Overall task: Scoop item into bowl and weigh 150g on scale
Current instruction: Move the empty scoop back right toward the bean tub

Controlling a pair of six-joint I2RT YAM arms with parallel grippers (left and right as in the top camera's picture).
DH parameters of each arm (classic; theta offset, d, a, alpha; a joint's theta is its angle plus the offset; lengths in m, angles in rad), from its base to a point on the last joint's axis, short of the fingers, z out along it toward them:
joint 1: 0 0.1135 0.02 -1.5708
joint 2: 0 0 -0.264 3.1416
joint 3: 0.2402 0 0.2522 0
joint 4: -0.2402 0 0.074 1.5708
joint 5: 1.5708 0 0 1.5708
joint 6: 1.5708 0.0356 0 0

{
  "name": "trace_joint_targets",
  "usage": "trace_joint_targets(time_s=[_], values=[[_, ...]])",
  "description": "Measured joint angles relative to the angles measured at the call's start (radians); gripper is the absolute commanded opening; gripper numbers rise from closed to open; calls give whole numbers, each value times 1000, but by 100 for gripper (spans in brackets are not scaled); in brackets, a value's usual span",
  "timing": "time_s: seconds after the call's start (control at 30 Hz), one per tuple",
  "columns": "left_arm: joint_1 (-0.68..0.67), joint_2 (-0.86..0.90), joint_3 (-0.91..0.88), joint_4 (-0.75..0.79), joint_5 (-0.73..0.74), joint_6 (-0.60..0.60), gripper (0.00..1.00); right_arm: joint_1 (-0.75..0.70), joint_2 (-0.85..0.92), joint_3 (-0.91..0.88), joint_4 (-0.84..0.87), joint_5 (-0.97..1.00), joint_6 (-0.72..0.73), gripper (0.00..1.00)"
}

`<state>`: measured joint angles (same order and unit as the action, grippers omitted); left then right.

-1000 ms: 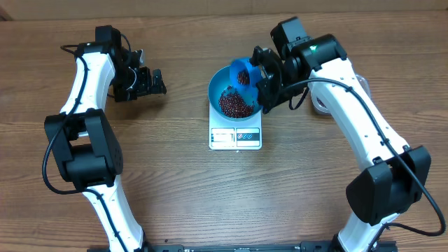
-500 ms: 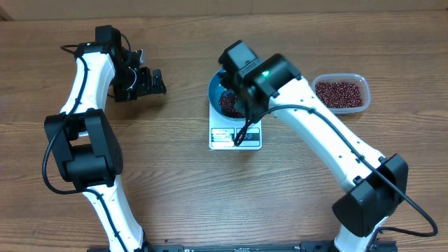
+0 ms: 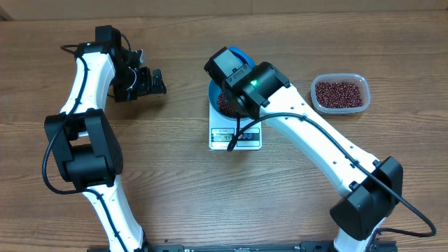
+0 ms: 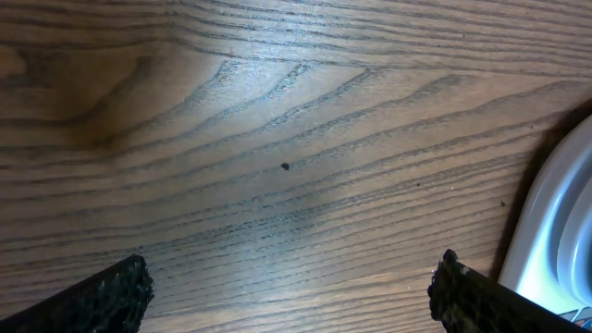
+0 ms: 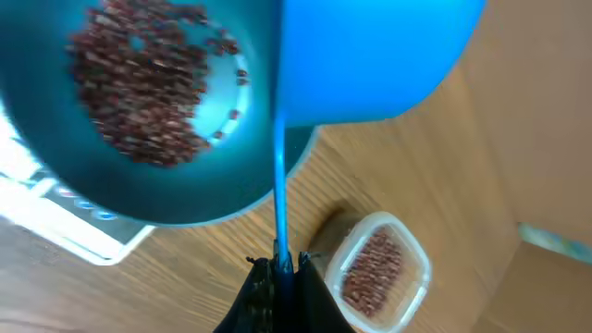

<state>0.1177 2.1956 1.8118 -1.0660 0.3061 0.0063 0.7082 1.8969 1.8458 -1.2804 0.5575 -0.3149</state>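
Overhead, your right arm covers most of the bowl [image 3: 213, 94], which sits on the scale [image 3: 236, 138] so that whatever goes in gets weighed. The scale's display faces 6 o'clock and is not covered by the bowl. I cannot read it at this size, so how near you are to the target weight is unknown.

The right gripper [image 5: 280, 270] is clamped on the thin handle of the scoop [image 5: 370, 55]. In the right wrist view the handle shows edge-on and the cup shows only its outside. The cup hangs over the bowl's rim at about 1 o'clock, and I judge it is rolled over to tip its load. Its inside is hidden, so I cannot say whether it is empty.

Beans [image 5: 139, 83] lie in a loose heap in the bottom of the bowl, with a few stragglers on the glossy wall. More beans fill the tub [image 3: 339, 94] on the table [image 3: 175, 182], at 3 o'clock from the bowl and near enough for short trips.

Your left gripper [image 3: 157, 82] is parked at 9 o'clock, well apart from the bowl. Its fingers are spread wide over bare wood and hold nothing, which keeps it out of the scooping path.
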Motion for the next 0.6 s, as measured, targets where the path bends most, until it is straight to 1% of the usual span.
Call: trace_joint_targets(time_s=[0.17, 0.27, 0.43, 0.5, 0.6], values=[[0, 0, 0, 0, 0, 0, 99, -17, 0, 0, 5, -138, 13, 4], [0, 0, 0, 0, 0, 0, 100, -62, 0, 0, 10, -218, 42, 4], [0, 0, 0, 0, 0, 0, 100, -183, 0, 22, 6, -437, 80, 4], [0, 0, 0, 0, 0, 0, 100, -265, -10, 41, 0, -549, 95, 4], [0, 0, 0, 0, 0, 0, 100, -346, -39, 44, -48, -600, 108, 4]])
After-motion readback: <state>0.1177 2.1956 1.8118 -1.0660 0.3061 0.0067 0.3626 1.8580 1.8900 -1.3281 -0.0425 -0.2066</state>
